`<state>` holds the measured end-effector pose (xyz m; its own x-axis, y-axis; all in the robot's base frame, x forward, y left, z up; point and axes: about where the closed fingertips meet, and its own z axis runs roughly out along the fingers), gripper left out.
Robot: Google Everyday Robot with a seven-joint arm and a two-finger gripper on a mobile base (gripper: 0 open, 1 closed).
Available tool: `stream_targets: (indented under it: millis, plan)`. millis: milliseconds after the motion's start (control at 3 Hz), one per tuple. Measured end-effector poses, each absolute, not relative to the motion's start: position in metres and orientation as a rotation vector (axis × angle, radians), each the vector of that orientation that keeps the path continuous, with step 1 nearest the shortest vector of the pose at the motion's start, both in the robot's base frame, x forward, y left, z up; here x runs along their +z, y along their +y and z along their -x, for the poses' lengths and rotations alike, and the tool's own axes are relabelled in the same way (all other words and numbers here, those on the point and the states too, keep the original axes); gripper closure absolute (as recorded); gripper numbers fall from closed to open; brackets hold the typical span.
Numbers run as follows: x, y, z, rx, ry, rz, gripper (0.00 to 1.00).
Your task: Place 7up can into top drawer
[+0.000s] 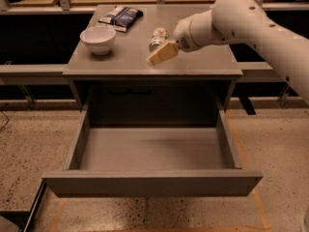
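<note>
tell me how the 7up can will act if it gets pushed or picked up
The 7up can seems to lie on its side on the table, so a push would probably roll it. It looks smaller than the white bowl, so it is likely light. Its shiny metal skin may be slippery. The end effector hovers close beside it.

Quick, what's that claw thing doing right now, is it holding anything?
Gripper: over the table, right next to the 7up can; holding nothing; open or closed cannot be told.
</note>
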<state>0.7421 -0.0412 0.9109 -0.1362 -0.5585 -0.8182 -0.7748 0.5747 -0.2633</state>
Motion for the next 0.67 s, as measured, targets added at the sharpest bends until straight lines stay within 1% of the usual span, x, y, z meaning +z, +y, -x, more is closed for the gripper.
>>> stream_targets:
  millis: [667]
  plan:
    - [0.894, -0.030, -0.822, 0.343, 1.734, 0.854, 0.00]
